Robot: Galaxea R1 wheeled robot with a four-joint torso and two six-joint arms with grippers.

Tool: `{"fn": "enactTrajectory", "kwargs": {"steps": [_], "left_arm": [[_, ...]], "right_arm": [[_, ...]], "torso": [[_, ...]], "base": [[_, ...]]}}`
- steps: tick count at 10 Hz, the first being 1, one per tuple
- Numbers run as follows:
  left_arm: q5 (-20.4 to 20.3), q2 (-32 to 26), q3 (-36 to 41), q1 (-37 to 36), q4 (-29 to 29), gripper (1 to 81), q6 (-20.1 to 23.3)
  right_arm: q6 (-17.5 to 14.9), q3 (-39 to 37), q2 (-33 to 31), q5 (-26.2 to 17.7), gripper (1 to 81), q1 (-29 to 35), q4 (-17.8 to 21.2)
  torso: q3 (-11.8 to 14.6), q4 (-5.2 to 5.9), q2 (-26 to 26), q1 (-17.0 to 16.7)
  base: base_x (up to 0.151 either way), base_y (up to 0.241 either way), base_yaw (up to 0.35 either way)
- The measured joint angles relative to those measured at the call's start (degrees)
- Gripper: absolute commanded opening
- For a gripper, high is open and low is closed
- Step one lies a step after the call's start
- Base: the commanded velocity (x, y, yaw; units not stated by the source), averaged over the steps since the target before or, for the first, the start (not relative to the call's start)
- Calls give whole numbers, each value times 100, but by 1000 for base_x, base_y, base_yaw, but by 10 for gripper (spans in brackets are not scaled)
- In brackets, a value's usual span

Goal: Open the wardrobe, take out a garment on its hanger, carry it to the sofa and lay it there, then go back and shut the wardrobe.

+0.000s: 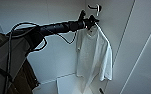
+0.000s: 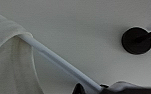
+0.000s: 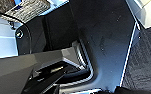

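Inside the open wardrobe (image 1: 53, 57) the white garment (image 1: 93, 55) hangs on its thin white hanger (image 1: 103, 35). My left arm reaches in from the left, and the left gripper (image 1: 90, 22) is closed at the hanger's neck, just under a black hook (image 1: 94, 7) on the white wall. In the left wrist view the hanger's white arm (image 2: 58, 61) runs from the garment's shoulder (image 2: 8, 62) down into the left gripper (image 2: 98, 88), with the hook's round black base (image 2: 137, 40) beyond. Whether the hanger top rests on the hook I cannot tell.
A dark olive-brown jacket (image 1: 24, 77) hangs low beside my left arm. A white wardrobe door (image 1: 141, 50) stands open to the right of the garment. The right wrist view looks at my dark base (image 3: 103, 42) and grey carpet (image 3: 143, 60).
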Motion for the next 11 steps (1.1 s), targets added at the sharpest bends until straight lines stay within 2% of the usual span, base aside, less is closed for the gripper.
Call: {"fn": "enactTrajectory", "kwargs": {"steps": [2, 4, 7, 8, 11], "left_arm": [[-22, -83, 151, -28, -6, 10, -88], [172, -317, 418, -185, -24, 10, -127], [212, -205, 750, -571, 41, 10, 96], [277, -172, 798, -574, 39, 10, 89], [483, -212, 791, -500, 41, 10, 30]], "right_arm": [[0, 0, -1, 9, 811, 0, 0], [-2, 0, -1, 17, 811, -11, -2], [-9, 0, -33, 60, 811, -30, -2], [-20, 0, -34, 57, 811, -66, -2], [-20, 2, -48, 72, 811, -61, -5]], "torso": [[-2, 0, 2, 2], [-4, 0, 5, 4], [-4, 26, 5, 4], [-2, 118, 5, 4], [-4, 706, 5, 4]], "base": [[0, 0, 0], [0, 0, 0], [0, 0, 0], [0, 0, 0], [0, 0, 0]]}}
